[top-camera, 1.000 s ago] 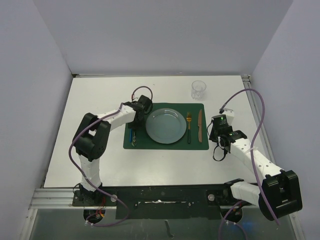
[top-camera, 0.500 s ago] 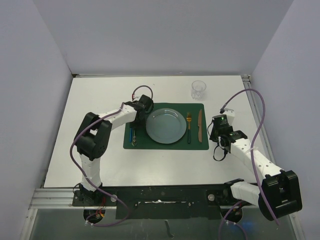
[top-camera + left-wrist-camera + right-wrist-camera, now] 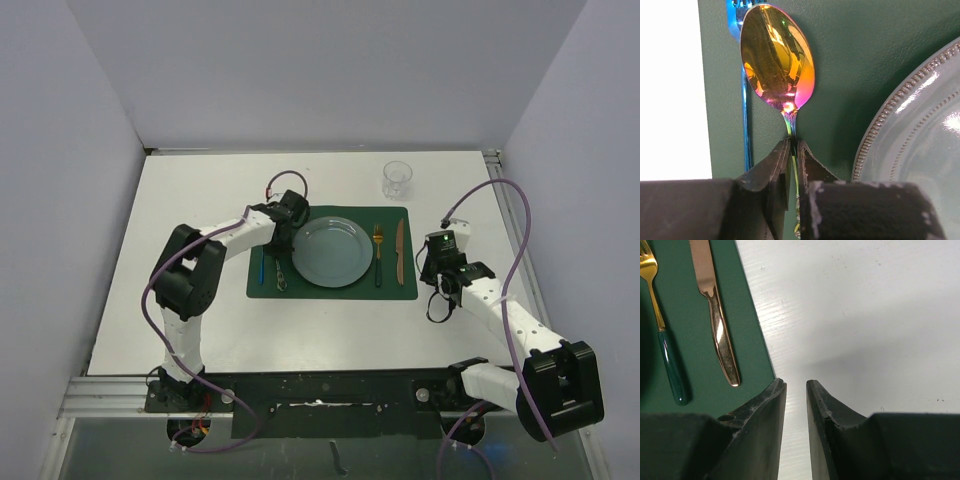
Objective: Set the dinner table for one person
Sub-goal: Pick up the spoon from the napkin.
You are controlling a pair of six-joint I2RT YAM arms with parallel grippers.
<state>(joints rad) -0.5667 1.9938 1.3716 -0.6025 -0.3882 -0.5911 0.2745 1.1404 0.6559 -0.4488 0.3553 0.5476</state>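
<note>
Left end effector is clamped on the thin neck of a mirror-polished, iridescent spoon at the plate's 9 o'clock, beside a blue utensil. The matte white bench spans the view and carries a dark green placemat. On the mat are a beaded-rim grey plate, with a gold fork and coppery knife at 3 o'clock. A clear glass stands at 1 o'clock. The setting looks nearly complete; releasing the spoon probably remains. Right end effector hovers narrow and empty.

Plate on placemat, placemat on dinner table
</note>
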